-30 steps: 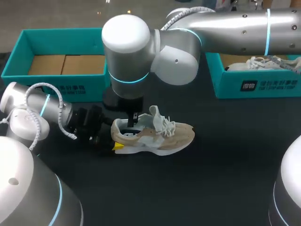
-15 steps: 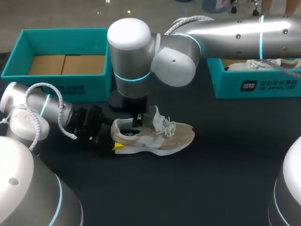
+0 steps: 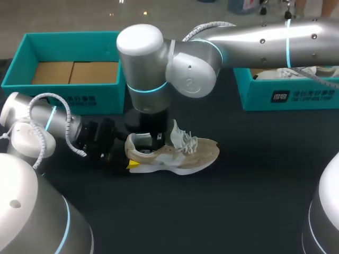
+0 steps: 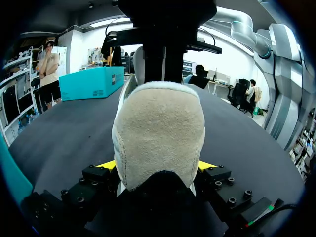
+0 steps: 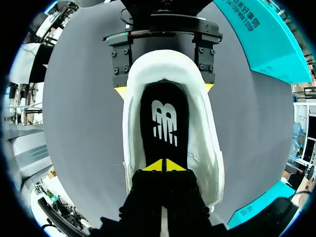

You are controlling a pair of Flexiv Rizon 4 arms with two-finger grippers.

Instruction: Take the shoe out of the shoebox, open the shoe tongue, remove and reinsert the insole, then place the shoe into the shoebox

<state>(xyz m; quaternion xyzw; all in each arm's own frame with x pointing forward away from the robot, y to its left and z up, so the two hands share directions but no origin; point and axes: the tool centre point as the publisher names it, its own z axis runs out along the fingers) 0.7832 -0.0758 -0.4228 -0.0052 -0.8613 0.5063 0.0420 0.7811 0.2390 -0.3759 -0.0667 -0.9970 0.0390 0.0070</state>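
A tan and white sneaker lies on its sole on the black table, toe to the right. My left gripper comes in from the left, and its yellow-tipped fingers press the heel from both sides. My right gripper reaches down into the shoe's opening. In the right wrist view it is shut, its tips together on the black insole. The tongue and laces stand up ahead of it. The teal shoebox at the back left holds only a cardboard floor.
A second teal box at the back right holds a white shoe. My right arm's big elbow hangs over the table's middle, just behind the sneaker. Bare black tabletop spreads in front of the shoe.
My right gripper has sunk a little lower and to the right, deeper into the shoe's opening. The left gripper and the shoe have stayed in place.
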